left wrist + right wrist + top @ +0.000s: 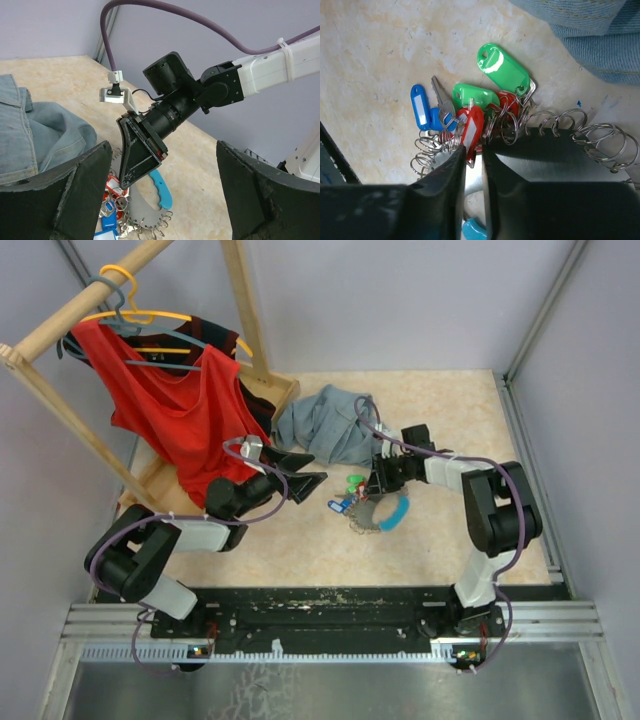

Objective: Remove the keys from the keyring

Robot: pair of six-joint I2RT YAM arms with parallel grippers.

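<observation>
Plastic keys (476,96), light, slippery: my right pincer (475,154), nearly closed, nips red key (471,129) by its head; left pincer (162,165) wide, empty.

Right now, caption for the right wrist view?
Right gripper pinches a red key tag among green key tags, a blue key tag and wire rings.

Beige table (300,552); denim garment (325,427), keyring (396,512), keys (346,499)

Crumpled grey-blue denim garment (325,425) just behind right pincer (374,492); red cloth top (170,410) on light wooden rack (50,400), beside left pincer (313,467).
</observation>
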